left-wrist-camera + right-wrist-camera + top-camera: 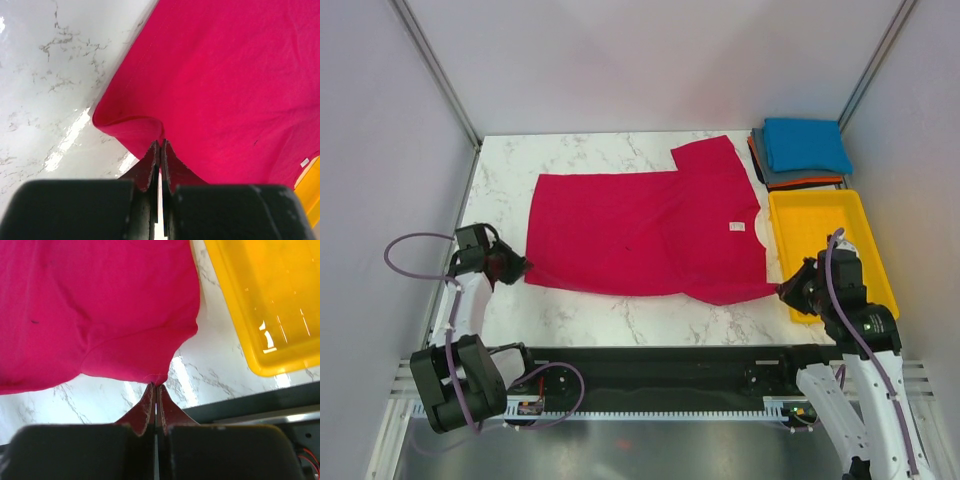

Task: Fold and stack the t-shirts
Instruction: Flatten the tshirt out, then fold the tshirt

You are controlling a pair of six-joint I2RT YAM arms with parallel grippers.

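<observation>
The red shirt lies flat in the middle of the table, with its neck end on the right near the yellow tray. A folded blue shirt sits on top of the pile at the far right. The left gripper has its jaws pressed together on the near left corner of the red shirt, and the right gripper pinches the near right edge the same way. This looks like the end of laying the shirt out, so next both grippers should lower the near edge together and let it go, keeping the cloth smooth.
</observation>
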